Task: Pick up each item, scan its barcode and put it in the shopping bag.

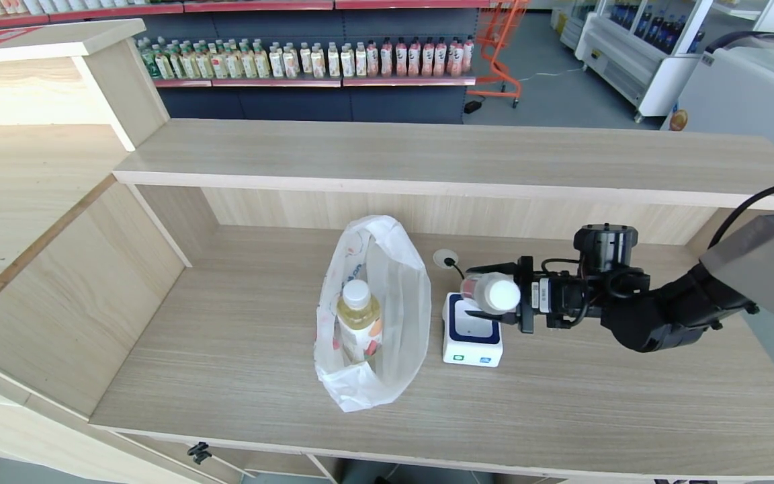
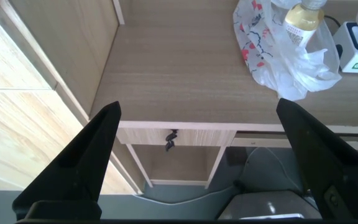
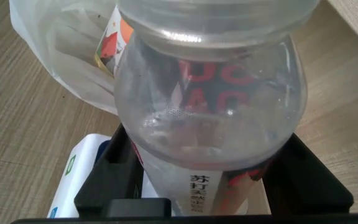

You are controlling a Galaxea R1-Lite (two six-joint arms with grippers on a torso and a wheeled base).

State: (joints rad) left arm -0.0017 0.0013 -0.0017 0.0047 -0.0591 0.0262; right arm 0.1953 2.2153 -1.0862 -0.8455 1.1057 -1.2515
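The left gripper (image 2: 197,109) hung wide open and empty off the counter's (image 1: 239,363) near edge; the shopping bag (image 1: 397,302) stood open on the counter, a yellow-drink bottle (image 1: 359,312) upright inside; just right sat the scanner (image 1: 471,339); above it, the right gripper (image 1: 492,294) clamped a clear bottle (image 1: 502,294) between its fingers.

The bag (image 1: 408,296) is white with red print, the scanner (image 1: 471,331) white and navy, the bottle (image 1: 491,293) clear.

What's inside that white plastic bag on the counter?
A bottle of yellow drink, white-capped, stands in the shopping bag. The crumpled film hides the bag's bottom.
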